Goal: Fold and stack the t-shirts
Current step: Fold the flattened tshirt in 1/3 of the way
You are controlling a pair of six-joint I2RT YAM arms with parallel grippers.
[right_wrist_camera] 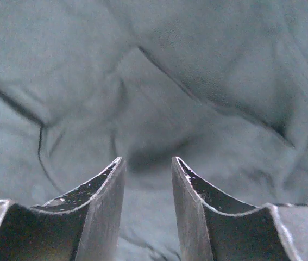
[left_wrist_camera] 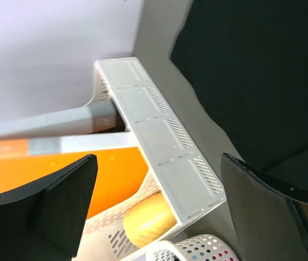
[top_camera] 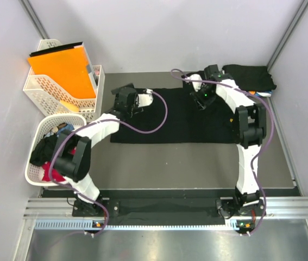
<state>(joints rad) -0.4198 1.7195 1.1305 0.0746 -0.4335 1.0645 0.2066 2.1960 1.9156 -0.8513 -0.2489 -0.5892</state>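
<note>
Fingers (right_wrist_camera: 99, 201) of right hand (right_wrist_camera: 148, 159) half-parted over black t-shirt (right_wrist_camera: 197, 81) (left hand (left_wrist_camera: 158, 160) splayed).

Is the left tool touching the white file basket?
Apart. Left wrist view: the open left tool hangs short of the white file basket, which lies beyond it.

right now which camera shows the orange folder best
The top external view: the orange folder leans in the white lattice basket, most of its face in sight. The left wrist view catches only part of it behind the basket's wall. The right wrist view shows none, just the black t-shirt.
</note>
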